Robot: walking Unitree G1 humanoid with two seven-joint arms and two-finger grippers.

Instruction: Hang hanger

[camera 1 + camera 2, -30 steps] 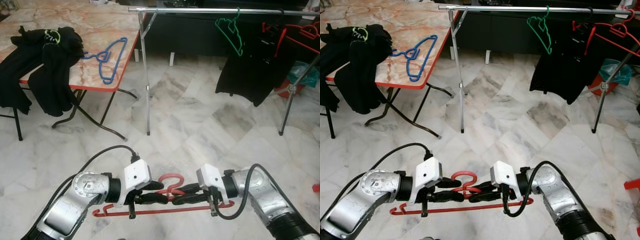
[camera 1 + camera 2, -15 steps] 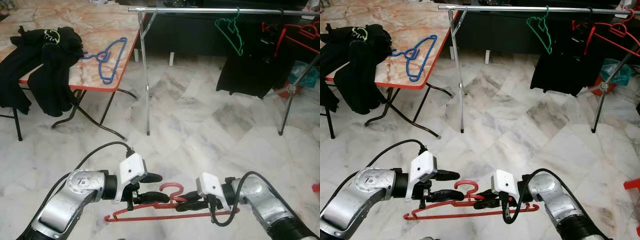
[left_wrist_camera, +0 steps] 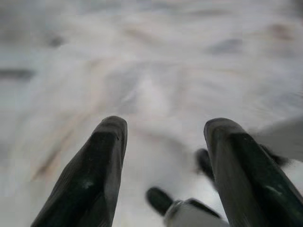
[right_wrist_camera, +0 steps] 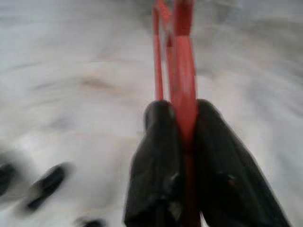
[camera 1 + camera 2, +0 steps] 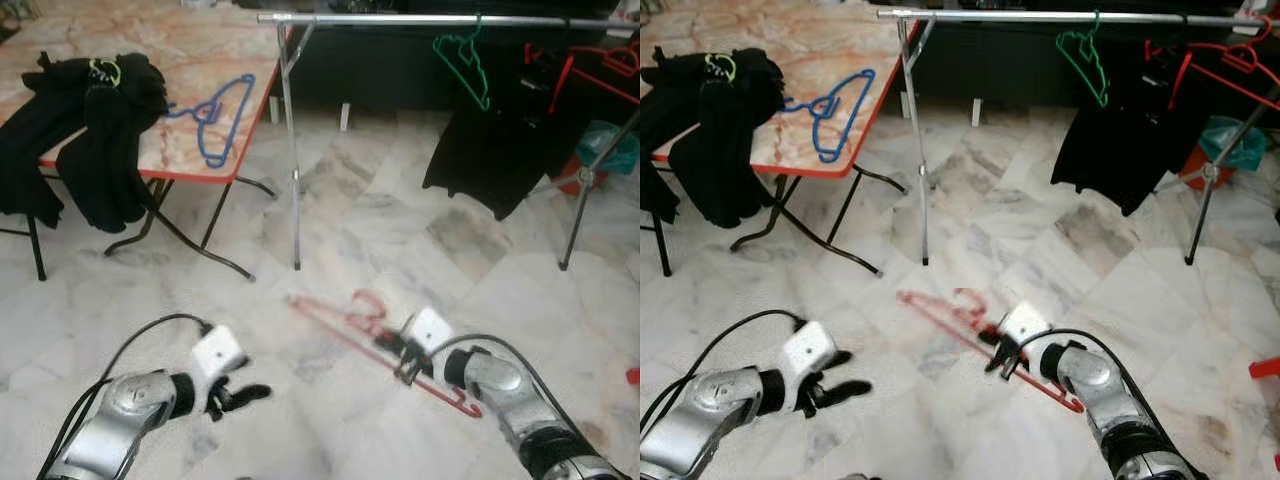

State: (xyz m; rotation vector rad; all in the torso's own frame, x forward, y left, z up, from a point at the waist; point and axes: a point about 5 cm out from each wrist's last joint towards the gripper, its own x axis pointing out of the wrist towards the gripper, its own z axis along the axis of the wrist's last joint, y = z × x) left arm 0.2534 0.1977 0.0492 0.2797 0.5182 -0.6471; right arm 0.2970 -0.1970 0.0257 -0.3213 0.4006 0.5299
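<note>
A pale marble floor (image 5: 380,230) is seen in front of the robot, with a silver clothes rail (image 5: 430,19) standing across the far side of it. A green hanger (image 5: 462,62) is hooked on the rail, and beside it a black garment (image 5: 490,140) and further red hangers (image 5: 590,70) hang at the rail's right end. To the left, a marble-topped folding table (image 5: 190,90) with a red edge carries a blue hanger (image 5: 215,115), and black clothes (image 5: 85,130) are draped over its near left corner.

The red hanger (image 5: 375,340) is held low above the floor by the right gripper (image 5: 400,350), whose fingers (image 4: 161,165) are clamped tight on its sloping shoulder, as the right wrist view makes plain. From the gripper the hanger runs away to the left and forward, and a shorter length trails back to the right past the silver forearm; the hook is seen just ahead of the gripper. The hanger is blurred in both eye views.

The left gripper (image 5: 238,395) is found well to the left of the right one, apart from the hanger. Its two black fingers (image 3: 90,179) are spread wide, with only blurred floor between them.
</note>
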